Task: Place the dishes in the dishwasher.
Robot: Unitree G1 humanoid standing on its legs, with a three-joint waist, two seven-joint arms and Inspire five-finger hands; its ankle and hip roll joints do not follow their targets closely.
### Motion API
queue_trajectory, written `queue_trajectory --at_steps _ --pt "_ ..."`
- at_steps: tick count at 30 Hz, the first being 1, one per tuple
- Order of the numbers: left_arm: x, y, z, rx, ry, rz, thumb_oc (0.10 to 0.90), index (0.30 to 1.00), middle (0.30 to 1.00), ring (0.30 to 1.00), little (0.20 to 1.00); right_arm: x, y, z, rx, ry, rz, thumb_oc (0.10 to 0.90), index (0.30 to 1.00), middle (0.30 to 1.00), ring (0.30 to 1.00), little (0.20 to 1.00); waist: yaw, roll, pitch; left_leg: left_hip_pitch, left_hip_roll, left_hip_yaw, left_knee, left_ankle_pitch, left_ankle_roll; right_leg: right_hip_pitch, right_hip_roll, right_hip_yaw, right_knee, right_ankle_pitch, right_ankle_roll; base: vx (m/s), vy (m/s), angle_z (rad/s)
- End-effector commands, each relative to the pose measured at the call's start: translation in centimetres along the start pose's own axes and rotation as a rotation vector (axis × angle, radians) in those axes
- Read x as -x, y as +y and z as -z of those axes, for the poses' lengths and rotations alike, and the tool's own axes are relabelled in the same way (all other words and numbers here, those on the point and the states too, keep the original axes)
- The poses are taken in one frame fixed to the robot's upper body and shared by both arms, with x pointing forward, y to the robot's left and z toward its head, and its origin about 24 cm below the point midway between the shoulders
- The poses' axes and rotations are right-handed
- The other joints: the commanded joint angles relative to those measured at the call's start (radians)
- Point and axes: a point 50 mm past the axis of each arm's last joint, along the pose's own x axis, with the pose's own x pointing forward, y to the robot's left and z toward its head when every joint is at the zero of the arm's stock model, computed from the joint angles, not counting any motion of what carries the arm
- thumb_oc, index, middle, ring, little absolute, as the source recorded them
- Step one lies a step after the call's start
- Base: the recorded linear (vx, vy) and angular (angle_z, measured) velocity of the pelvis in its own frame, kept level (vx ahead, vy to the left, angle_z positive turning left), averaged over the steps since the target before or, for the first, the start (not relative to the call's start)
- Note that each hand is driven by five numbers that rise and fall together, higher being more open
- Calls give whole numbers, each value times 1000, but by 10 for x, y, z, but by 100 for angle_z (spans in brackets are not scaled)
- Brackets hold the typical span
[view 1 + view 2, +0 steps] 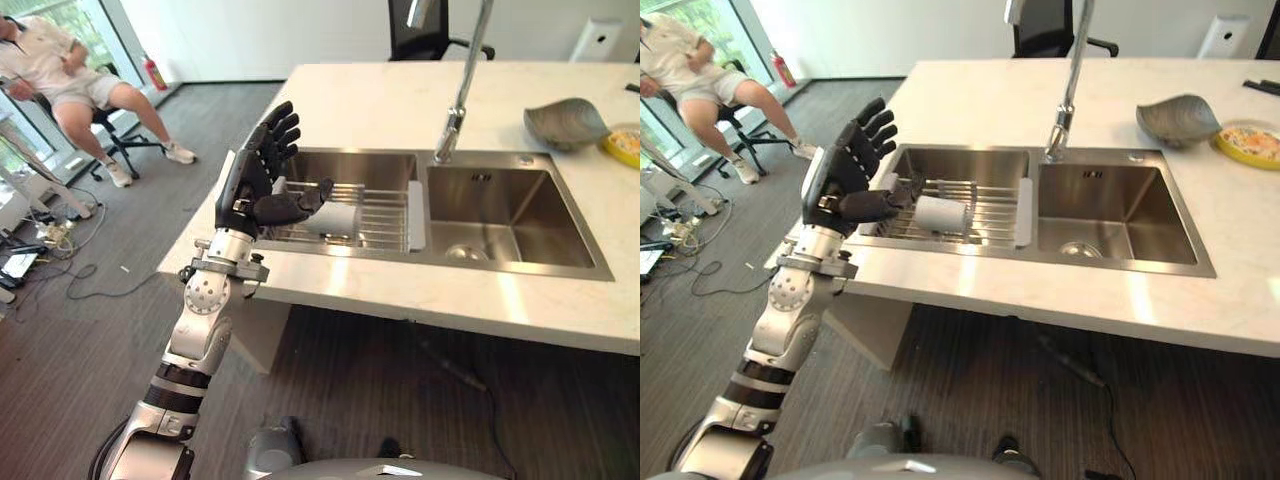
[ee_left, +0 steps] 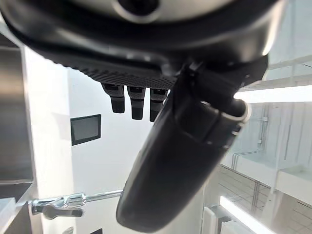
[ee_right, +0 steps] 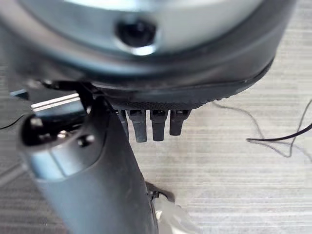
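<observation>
In the left eye view, we hold our left hand (image 1: pixel 262 175) raised above the near left corner of a pale stone bench (image 1: pixel 360 100), fingers (image 1: pixel 283 125) straight and spread, thumb jutting toward the sink, gripping nothing. Just past it a double steel sink (image 1: pixel 500 215) is set into the bench; its left basin holds a wire rack (image 1: pixel 375 215) with a white cup (image 1: pixel 338 217) lying on its side. A grey bowl (image 1: pixel 565 123) and a yellow plate (image 1: pixel 625 145) sit close together on the far right of the bench. A person (image 1: pixel 60 70) sits on a chair in the background. The right eye view shows the same layout, the cup (image 1: pixel 940 213) just beside our thumb. In the left wrist view the fingers point out straight, empty. In the right wrist view our right hand (image 3: pixel 97 165) hangs over the floor, fingers relaxed, holding nothing. We judge the task barely begun: every dish is unloaded, and we cannot tell where the dishwasher is.
</observation>
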Motion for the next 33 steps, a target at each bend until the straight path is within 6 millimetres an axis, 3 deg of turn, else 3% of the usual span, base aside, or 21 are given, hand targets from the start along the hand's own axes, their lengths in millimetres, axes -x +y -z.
queue_trajectory --at_steps 1,3,4,5,7,9,10,11,12,13,15,18,19,26,28,33 --pt "-12 9 -46 -8 -225 -3 800 900 900 900 900 3 -17 1 -11 -10 34 800 900 900 900 900 40 47 -13 60 -101 -48 22 -91 92 131 -60 -37 56 -130 186 217 129 -85" --pt "-13 7 -45 19 -213 7 800 900 900 900 900 3 -14 7 -76 -2 29 800 900 900 900 900 17 67 -13 146 -116 -24 -62 -135 137 63 -117 -83 276 -129 226 85 145 -66" --pt "-11 8 -43 14 -206 0 800 900 900 900 900 2 -8 3 -87 -20 4 800 900 900 900 900 -2 78 -2 177 -122 -32 -82 -151 158 0 -163 -79 396 -88 258 24 119 12" --pt "-12 6 -42 -6 -198 12 800 900 900 900 900 0 3 -7 -110 -48 -38 800 900 900 900 900 -17 86 20 199 -128 -51 -99 -161 184 -101 -226 -40 591 -41 284 -5 49 27" --pt "-13 6 -43 -6 -199 12 800 900 900 900 900 0 3 -7 -111 -48 -38 800 900 900 900 900 -14 82 18 196 -132 -47 -99 -161 185 -111 -233 -34 603 -46 284 17 -25 17" --pt "-13 3 -39 -1 -181 34 800 900 900 900 900 -1 8 -12 -81 -60 -47 800 900 900 900 900 -16 79 15 208 -140 -80 -101 -179 189 -113 -259 -9 557 -59 277 72 -96 10" --pt "-14 3 -39 -14 -180 45 800 900 900 900 900 -1 8 -17 -54 -73 -46 800 900 900 900 900 -10 76 7 204 -141 -90 -99 -185 186 -93 -273 -21 472 -66 265 37 -139 58" --pt "-13 1 -42 -24 -185 65 800 900 900 900 900 -1 8 -20 -59 -83 -40 800 900 900 900 900 -10 76 -4 200 -139 -98 -105 -187 180 -87 -277 -27 410 -43 261 101 -290 75" --pt "-15 -2 -43 -33 -189 98 800 900 900 900 900 -1 6 -23 -79 -94 -33 800 900 900 900 900 -14 66 -20 198 -137 -117 -103 -192 167 -72 -275 8 271 -7 263 125 -290 66" --pt "-15 -2 -43 -40 -185 108 800 900 900 900 900 -1 7 -24 -73 -94 -40 800 900 900 900 900 -17 63 -27 194 -136 -130 -96 -193 163 -78 -274 47 225 15 269 155 -282 57" --pt "-15 -5 -42 -38 -184 127 800 900 900 900 900 -1 7 -24 -71 -92 -46 800 900 900 900 900 -19 56 -31 196 -136 -137 -82 -200 159 -71 -275 79 206 25 276 93 -127 46" --pt "-16 -5 -41 -34 -175 132 800 900 900 900 900 -2 14 -23 -35 -81 -67 800 900 900 900 900 -4 40 -47 200 -136 -130 -58 -218 151 -42 -283 39 173 38 283 116 -239 34" --pt "-6 0 -31 -2 -126 118 800 900 900 900 900 -2 30 -24 41 -108 -142 800 900 900 900 900 17 24 -70 194 -94 -137 -34 -201 120 11 -241 -8 113 -3 270 103 -335 8" --pt "-7 12 -26 -101 -78 95 800 900 900 900 900 -2 25 -7 47 -60 -119 800 900 900 900 900 -8 36 -81 204 -28 -158 -62 -129 69 70 -139 -42 18 -43 227 56 -245 1" --pt "-10 18 -27 -177 -72 84 800 900 900 900 900 -2 25 -5 35 -60 -119 800 900 900 900 900 -10 40 -81 209 -20 -156 -73 -122 63 74 -132 -48 18 -51 224 11 -79 -1" --pt "-24 34 -38 -599 -49 141 800 900 900 900 900 -1 17 5 3 -32 -114 800 900 900 900 900 -34 55 -81 224 0 -141 -107 -93 45 74 -105 -54 18 -62 219 22 -56 8"
